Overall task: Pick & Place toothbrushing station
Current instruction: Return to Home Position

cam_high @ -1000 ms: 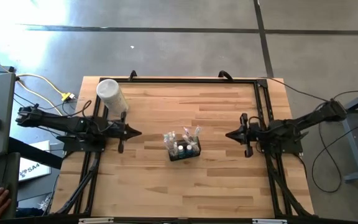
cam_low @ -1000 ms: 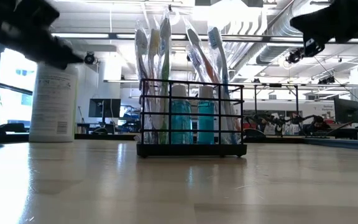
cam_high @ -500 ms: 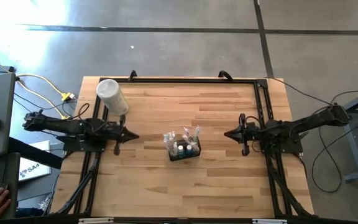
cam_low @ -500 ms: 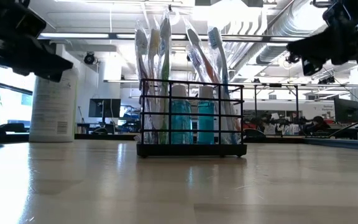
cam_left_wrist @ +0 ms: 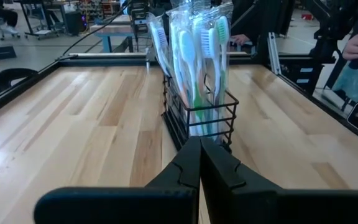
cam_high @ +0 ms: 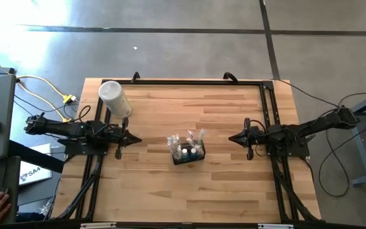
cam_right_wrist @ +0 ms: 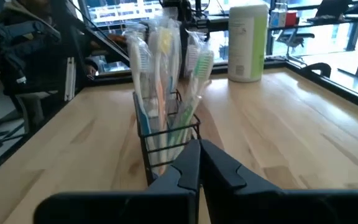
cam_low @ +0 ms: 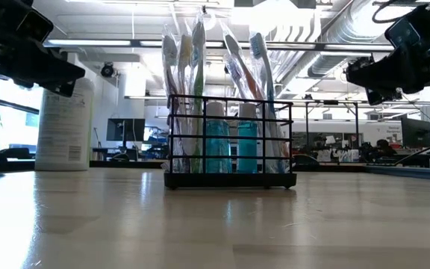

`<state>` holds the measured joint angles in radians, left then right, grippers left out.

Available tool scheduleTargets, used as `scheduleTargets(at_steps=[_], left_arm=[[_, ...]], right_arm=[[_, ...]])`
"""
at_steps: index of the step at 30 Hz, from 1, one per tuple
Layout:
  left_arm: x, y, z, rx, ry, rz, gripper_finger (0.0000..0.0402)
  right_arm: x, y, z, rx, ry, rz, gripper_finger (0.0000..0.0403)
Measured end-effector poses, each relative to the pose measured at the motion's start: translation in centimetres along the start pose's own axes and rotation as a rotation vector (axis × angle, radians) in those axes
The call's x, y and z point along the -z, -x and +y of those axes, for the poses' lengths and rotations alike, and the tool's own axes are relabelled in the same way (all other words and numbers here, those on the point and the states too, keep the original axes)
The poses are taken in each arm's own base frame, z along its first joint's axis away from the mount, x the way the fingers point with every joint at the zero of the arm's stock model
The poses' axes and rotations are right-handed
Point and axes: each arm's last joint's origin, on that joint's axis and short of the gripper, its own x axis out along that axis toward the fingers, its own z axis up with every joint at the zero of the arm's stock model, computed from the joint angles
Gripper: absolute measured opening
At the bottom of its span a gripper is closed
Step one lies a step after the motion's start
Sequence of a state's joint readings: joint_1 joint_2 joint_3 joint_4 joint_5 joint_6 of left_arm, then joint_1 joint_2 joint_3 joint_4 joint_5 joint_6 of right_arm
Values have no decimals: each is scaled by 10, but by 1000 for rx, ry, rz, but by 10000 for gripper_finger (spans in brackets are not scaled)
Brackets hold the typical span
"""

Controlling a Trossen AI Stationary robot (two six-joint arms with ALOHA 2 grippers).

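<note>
Change since a second ago: left claw (cam_high: 136, 139) drawn back a little toward its own side; right claw (cam_high: 230, 138) sits lower in the low view; all else unmoved.

Toothbrushing station (cam_high: 188, 154): black wire box, mid-surface (cam_high: 170, 197), between the claws and apart from both. Upright, open top upward, long axis roughly left to right. Holds packaged toothbrushes (cam_low: 197, 75) standing heads up.

White canister (cam_high: 114, 98): far left corner of the surface.

Both claws: fingers pressed together, holding nothing, tips aimed at the station.
</note>
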<state>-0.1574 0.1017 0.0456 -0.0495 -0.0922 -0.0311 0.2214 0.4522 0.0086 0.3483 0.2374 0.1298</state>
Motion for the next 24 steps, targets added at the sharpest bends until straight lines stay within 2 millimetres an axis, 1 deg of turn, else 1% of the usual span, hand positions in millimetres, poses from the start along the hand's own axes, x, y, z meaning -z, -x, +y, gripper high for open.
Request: scheduleTargets(at_steps=[3,24], left_arm=[[0,0,0,0,0,1,0],[1,0,0,-4,0,2,8]], right_arm=[[0,0,-1,20,-27,0,3],[1,0,-1,22,-26,1,3]])
